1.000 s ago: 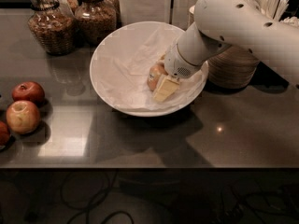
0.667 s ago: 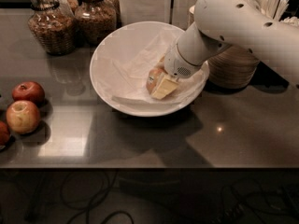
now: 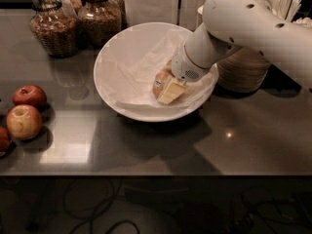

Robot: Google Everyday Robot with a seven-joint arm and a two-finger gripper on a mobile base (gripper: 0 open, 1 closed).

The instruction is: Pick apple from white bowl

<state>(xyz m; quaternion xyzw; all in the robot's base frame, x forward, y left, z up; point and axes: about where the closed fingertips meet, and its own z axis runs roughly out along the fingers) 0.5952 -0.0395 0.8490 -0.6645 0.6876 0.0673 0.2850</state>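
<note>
Apple (image 3: 159, 82) is sitting a bit right of centre in the white bowl (image 3: 109, 57), nestled in the crumpled paper lining, which I'd guess keeps it from rolling around. The arm reaches in from the right and dips over the rim, so the gripper (image 3: 166, 88) is right up against the apple's near side. Honestly can't tell if it's clamped on or just resting there. The redder apples (image 3: 24, 121) are well apart on the worktop (image 3: 243, 145), so a mix-up looks unlikely.
</note>
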